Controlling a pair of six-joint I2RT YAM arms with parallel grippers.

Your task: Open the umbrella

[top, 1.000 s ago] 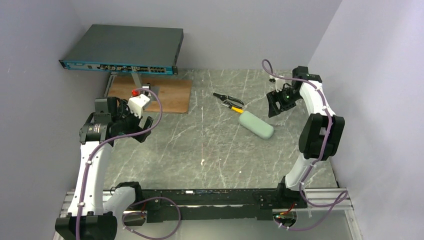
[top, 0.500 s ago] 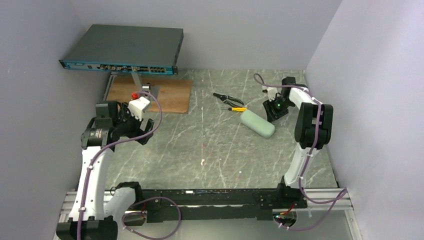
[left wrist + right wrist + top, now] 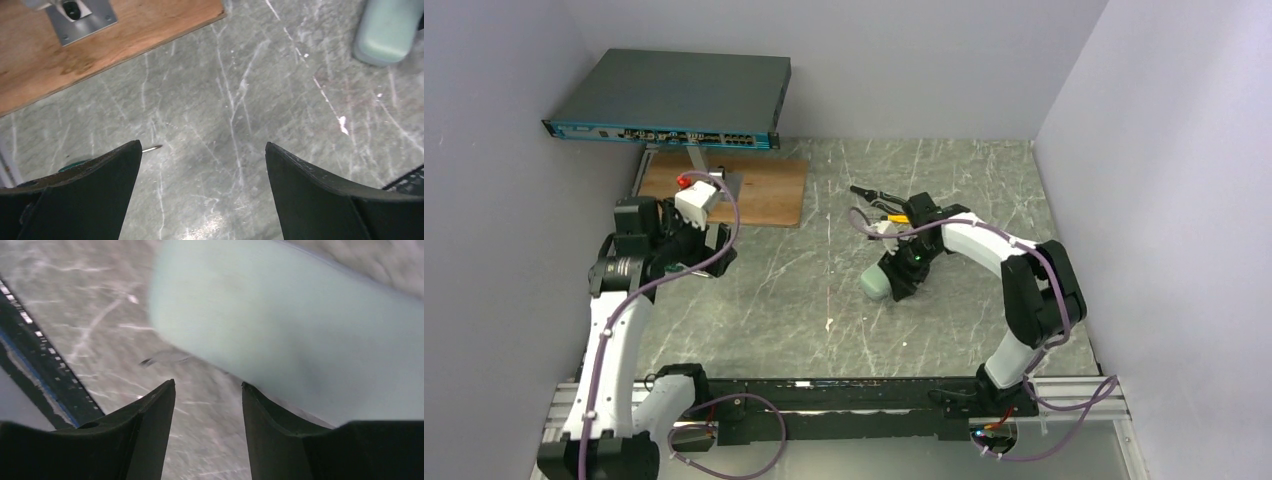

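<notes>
Top external view: the right gripper (image 3: 904,278) extends to the centre of the table (image 3: 804,290). It sits low and just beside the pale green case (image 3: 876,284), on the case's right in the frame. Right wrist view: its jaws are parted by a narrow gap, with only table surface between them. The case fills the upper right of that frame, beyond the fingertips and blurred, so contact cannot be confirmed. The left gripper (image 3: 202,147) hangs wide apart and empty over bare table near the wooden board (image 3: 150,30). It is probably held in reserve to brace the case. The umbrella shows in no view. Judgement: it is stowed inside the closed case, so the case must be opened first. A black and yellow item (image 3: 879,205) lies at upper centre, near the right arm.
</notes>
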